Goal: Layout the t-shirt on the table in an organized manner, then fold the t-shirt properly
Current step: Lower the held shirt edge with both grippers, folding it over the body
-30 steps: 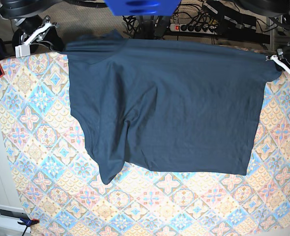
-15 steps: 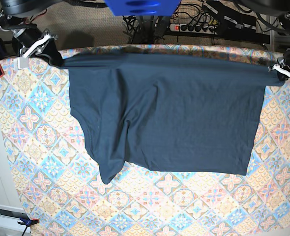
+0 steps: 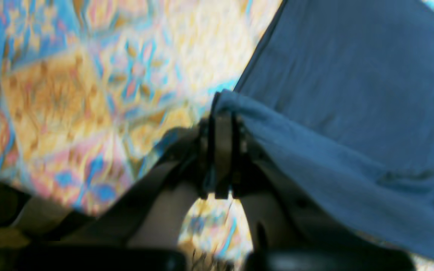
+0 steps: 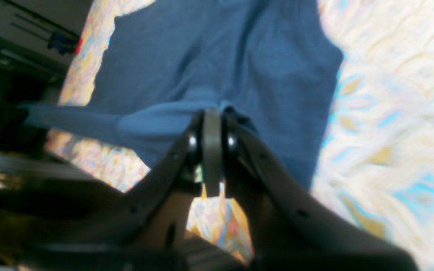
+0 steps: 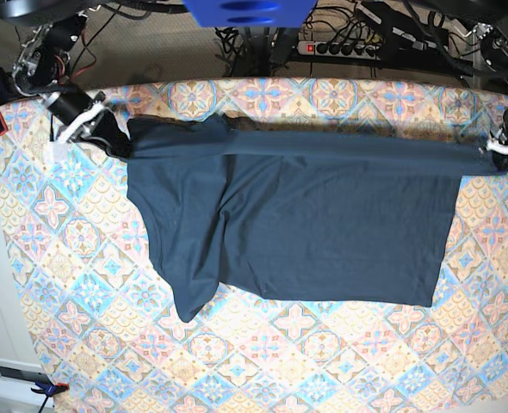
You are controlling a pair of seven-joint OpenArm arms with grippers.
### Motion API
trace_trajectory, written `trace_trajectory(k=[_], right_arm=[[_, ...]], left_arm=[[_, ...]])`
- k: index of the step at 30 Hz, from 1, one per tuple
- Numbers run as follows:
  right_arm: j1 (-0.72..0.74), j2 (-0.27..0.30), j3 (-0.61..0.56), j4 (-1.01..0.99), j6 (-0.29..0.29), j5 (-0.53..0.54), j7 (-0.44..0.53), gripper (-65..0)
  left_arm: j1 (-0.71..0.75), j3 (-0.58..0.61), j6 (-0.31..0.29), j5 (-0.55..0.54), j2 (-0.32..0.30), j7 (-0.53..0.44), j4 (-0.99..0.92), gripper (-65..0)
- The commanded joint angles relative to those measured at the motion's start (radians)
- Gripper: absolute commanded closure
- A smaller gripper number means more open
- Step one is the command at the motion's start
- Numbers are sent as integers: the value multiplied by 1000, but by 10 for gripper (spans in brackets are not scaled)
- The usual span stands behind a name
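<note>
Soft navy cloth is clamped in both jaws above the floral-tiled surface, its raised edge carried farther inward.

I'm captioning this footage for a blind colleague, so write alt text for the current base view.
A dark blue t-shirt lies on a table covered in floral diamond tiles, its upper edge gripped at one end by the left gripper and at the other by the right gripper.
</note>
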Motion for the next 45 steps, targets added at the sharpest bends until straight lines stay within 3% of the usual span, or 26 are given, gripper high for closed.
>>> trace_trajectory(k=[1,7,13,18,23,27,32,37,39,42,45], right_arm=[[23,15,-4,3,6,29,27,0],[121,16,-65,-61,6,26,36,0],[212,18,-93,-167,6,-47,54,0],[264,18,-94,-245,6,-55,54,0],[306,19,-99,-271,6,-57,54,0],[338,19,-99,-299,6,-57,54,0],[372,19,-99,-330,6,-57,54,0],[379,19,-99,-365,6,-58,56,0],[379,19,-99,-364,6,-70,56,0],[375,19,-99,-357,6,-81,56,-16],[372,21,-96,-327,2,-83,56,-102]], left_arm=[[-21,-6,5,4,-22,-22,12,0],[-119,26,11,8,-1,-22,8,-3],[-141,64,12,10,21,-24,6,-4],[-200,64,12,143,28,-25,-111,-3],[-231,64,11,180,25,-28,-198,-3],[-251,72,11,182,33,-77,-209,-3],[-251,193,11,185,28,-151,-229,-3],[-254,207,12,186,33,-165,-232,-5],[-265,221,12,186,28,-130,-246,-23],[-266,265,12,177,2,-39,-256,-100],[-263,265,12,177,1,-41,-253,-156]])
